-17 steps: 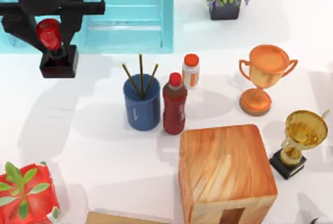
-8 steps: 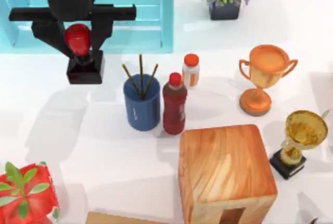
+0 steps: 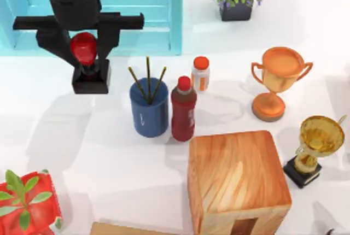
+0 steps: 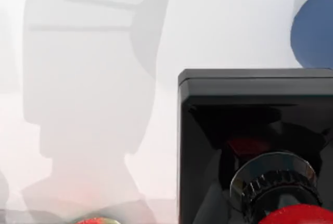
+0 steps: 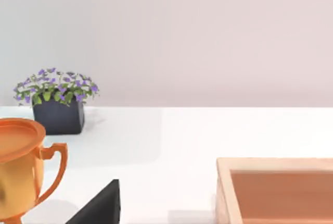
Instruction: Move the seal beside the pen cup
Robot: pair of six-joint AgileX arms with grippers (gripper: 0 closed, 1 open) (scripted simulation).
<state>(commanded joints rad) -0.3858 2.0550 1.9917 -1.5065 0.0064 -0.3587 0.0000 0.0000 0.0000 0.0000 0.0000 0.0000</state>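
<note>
While the left end effector (image 3: 85, 54) pinched the seal (image 3: 87, 65), the cup (image 3: 149, 109) stood just to its right.

The top camera looked down at a slant over the table (image 3: 109, 153). The left wrist camera hung close above the seal (image 4: 255, 146). The right wrist camera faced the far wall, sharing the flowerpot (image 5: 58, 115) with the top view.

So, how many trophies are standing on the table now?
2. The orange trophy stands at the table's right side, right of the white bottle. The gold trophy stands nearer the right edge, beside the wooden block.
</note>
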